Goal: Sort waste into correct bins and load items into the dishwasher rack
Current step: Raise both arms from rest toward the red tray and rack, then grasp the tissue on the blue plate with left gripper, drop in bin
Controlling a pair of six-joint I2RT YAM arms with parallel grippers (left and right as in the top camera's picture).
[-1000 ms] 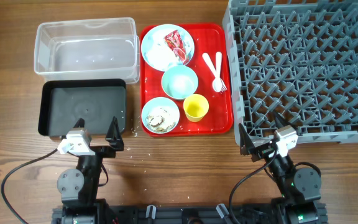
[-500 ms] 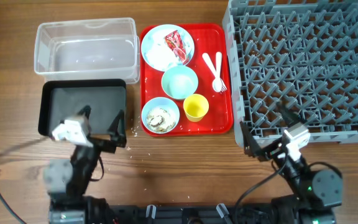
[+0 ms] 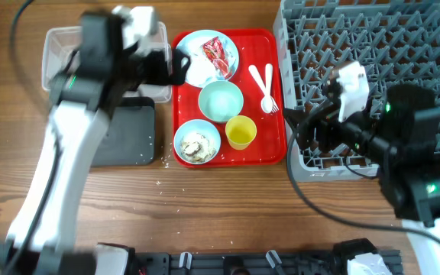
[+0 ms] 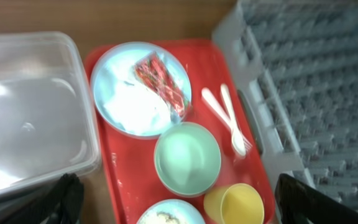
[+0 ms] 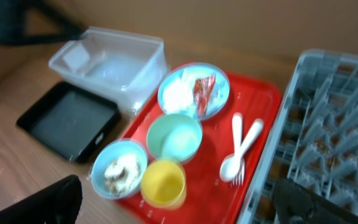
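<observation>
The left claw (image 3: 173, 67) hangs open over the plate's (image 3: 193, 70) 9 o'clock rim and the right claw (image 3: 305, 131) hangs open at the dishwasher rack's (image 3: 403, 46) 8 o'clock edge, while the wrapper (image 3: 215, 55) lies on that plate at the red tray's (image 3: 262, 46) 12 o'clock, and a bowl (image 3: 182, 134) of food scraps (image 3: 197, 145) sits at 7 o'clock.

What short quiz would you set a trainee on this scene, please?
1. True or false: the yellow cup stands on the red tray.
2. What lies on the pale blue plate? A) a crumpled red-and-white wrapper B) a sponge C) a glass bottle
3. Fill in: the food scraps sit in a pale ___.

Key: 1 true; 2 A; 3 bowl.
</observation>
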